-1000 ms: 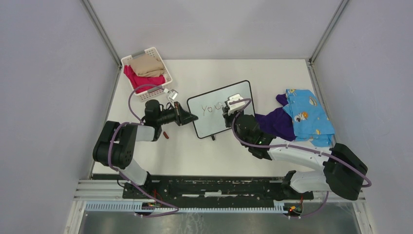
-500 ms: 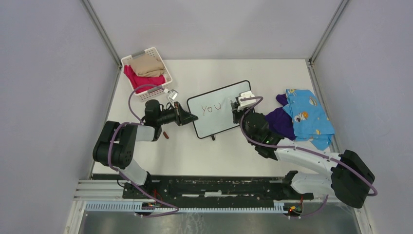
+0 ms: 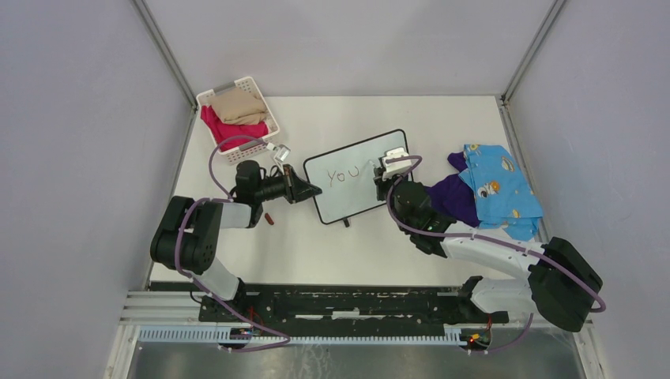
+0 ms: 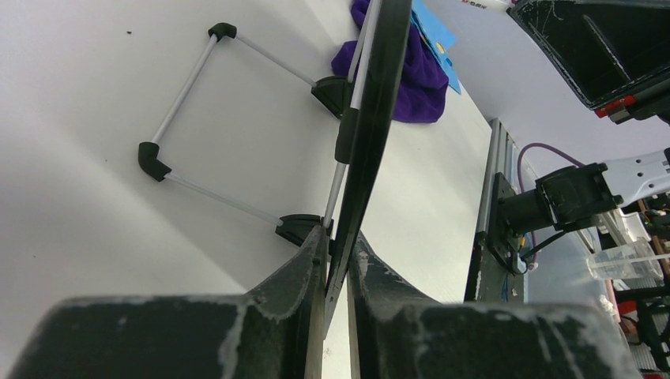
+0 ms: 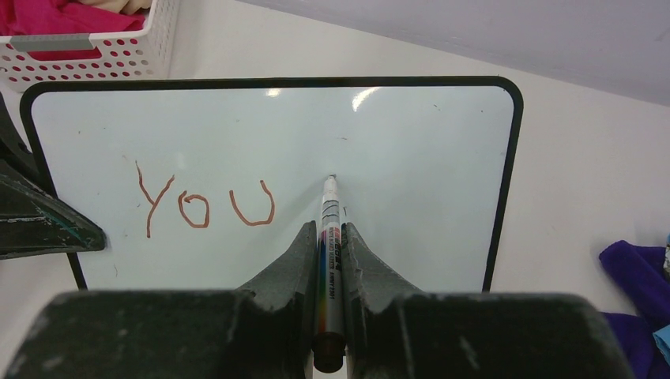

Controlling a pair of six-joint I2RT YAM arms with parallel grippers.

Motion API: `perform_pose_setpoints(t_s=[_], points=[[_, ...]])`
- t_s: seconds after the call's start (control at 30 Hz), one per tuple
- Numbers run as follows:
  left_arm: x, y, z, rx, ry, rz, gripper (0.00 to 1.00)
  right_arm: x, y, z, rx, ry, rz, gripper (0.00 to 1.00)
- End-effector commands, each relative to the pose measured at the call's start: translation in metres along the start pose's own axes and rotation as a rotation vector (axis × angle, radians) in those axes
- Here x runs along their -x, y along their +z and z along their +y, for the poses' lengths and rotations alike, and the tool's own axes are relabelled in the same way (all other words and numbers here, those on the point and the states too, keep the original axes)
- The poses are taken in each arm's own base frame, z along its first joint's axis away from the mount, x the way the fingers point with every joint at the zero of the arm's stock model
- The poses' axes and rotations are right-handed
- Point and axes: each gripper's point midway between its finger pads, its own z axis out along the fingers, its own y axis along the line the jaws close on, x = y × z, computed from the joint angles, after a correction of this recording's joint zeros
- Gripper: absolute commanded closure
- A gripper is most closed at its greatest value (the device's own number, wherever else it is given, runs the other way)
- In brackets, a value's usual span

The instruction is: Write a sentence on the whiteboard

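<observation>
Our left end effector (image 4: 338,241) clamps the 9 o'clock edge of the whiteboard (image 3: 348,195), propped on the table (image 3: 332,253); our right end effector (image 5: 330,230) pinches a marker (image 5: 330,207), tip seemingly touching it.

Black-framed white whiteboard (image 5: 411,158) bears reddish-brown lettering (image 5: 207,207).

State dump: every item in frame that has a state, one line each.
whiteboard: propped on its stand, "YOU" written, rest blank
marker: uncapped, tip at the board just right of the U; contact unclear
left tool: shut on the whiteboard's edge
right tool: shut on the marker
basket: holds pink and tan cloth
clothes: blue and purple, heaped right of the board
</observation>
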Motion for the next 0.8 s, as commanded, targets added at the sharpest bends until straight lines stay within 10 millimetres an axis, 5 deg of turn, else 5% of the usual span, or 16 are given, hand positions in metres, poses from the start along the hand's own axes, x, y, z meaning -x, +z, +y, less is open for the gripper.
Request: perform_pose_setpoints(t_s=[0.0, 0.5, 0.77], points=[[-0.017, 0.0, 0.015, 0.073, -0.032, 0.05, 0.92, 0.029, 0.006, 0.005, 0.01, 0.049, -0.072, 1.0], [-0.02, 0.001, 0.016, 0.083, -0.029, 0.066, 0.93, -0.01, -0.008, 0.006, 0.06, 0.029, 0.0, 1.0], [-0.021, 0.001, 0.017, 0.087, -0.031, 0.072, 0.93, -0.023, -0.015, -0.009, 0.0, 0.018, 0.029, 1.0]])
